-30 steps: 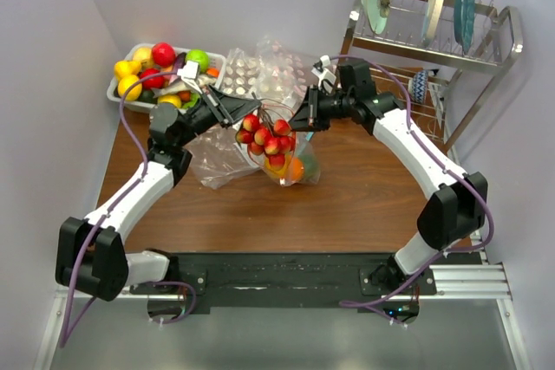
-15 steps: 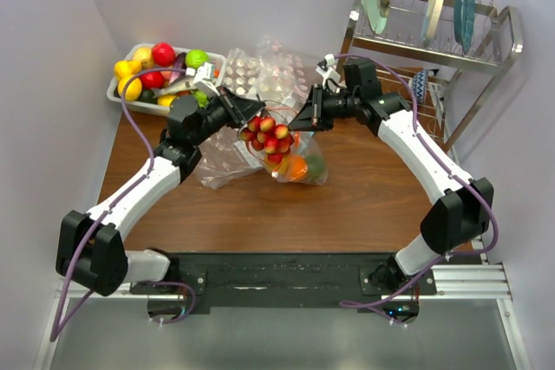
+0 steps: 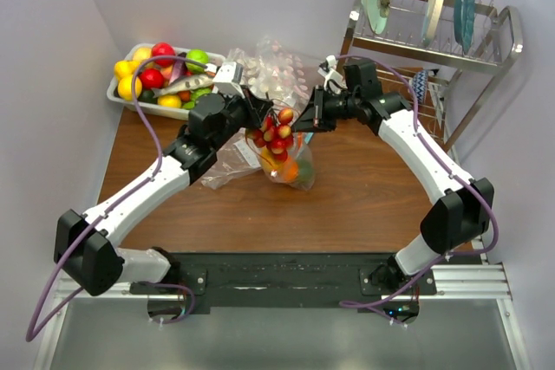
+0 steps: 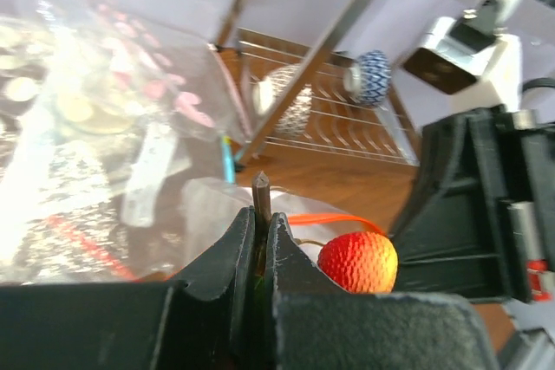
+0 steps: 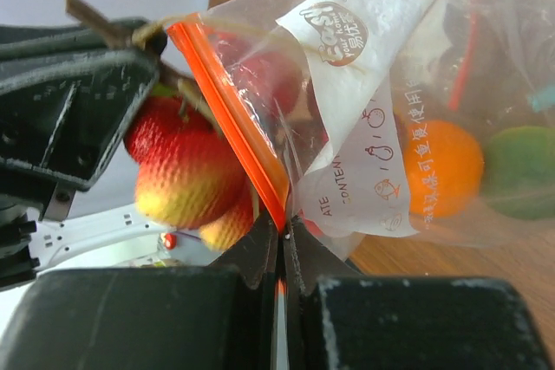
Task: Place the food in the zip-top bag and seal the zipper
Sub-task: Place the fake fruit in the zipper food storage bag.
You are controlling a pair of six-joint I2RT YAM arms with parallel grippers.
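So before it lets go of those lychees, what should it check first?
1. Right gripper pinching the orange strip on the bag: ok.
2. Left gripper shut on the stem of the lychees: ok.
3. The lychees fully inside the bag: not ok, they hang at the mouth, partly outside.
4. The orange and lime already inside: ok.
5. Mouth wide enough for the whole bunch: cannot tell.
6. Strip sealed: not ok, not yet.
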